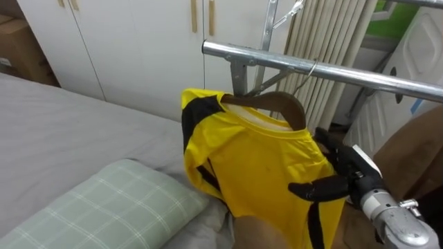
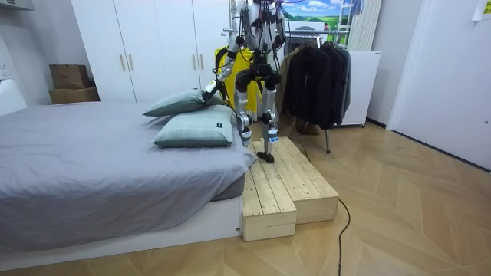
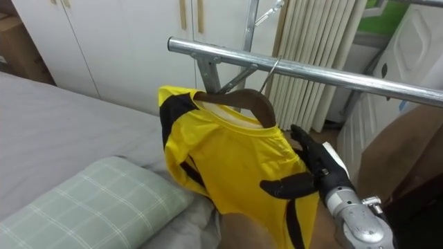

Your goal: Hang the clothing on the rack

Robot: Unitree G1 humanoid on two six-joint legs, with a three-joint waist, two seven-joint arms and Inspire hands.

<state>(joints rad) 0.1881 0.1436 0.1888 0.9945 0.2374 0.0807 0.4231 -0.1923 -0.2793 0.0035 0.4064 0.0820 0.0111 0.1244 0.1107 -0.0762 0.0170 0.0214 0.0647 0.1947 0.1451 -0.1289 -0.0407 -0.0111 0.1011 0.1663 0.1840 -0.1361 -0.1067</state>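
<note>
I log: yellow black-striped jersey (image 1: 256,166) on brown wooden hanger (image 1: 280,104), hooked over grey steel rail (image 1: 332,71); right hand (image 1: 351,170) open at jersey edge; left hand (image 2: 209,93) grip: cannot tell.

One yellow shirt (image 1: 256,159), one hanger (image 1: 277,102), one metal rail (image 1: 332,71), two pillows (image 2: 196,130), one bed (image 2: 92,169), two cardboard boxes (image 2: 69,75).

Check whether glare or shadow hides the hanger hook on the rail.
Left eye view: the metal rail carries a bright sheen, but the hanger hook reads plainly against it; the yellow shirt is evenly lit, with the right hand dark against it. Room view: even light, no hard shadow across the shirt.
</note>
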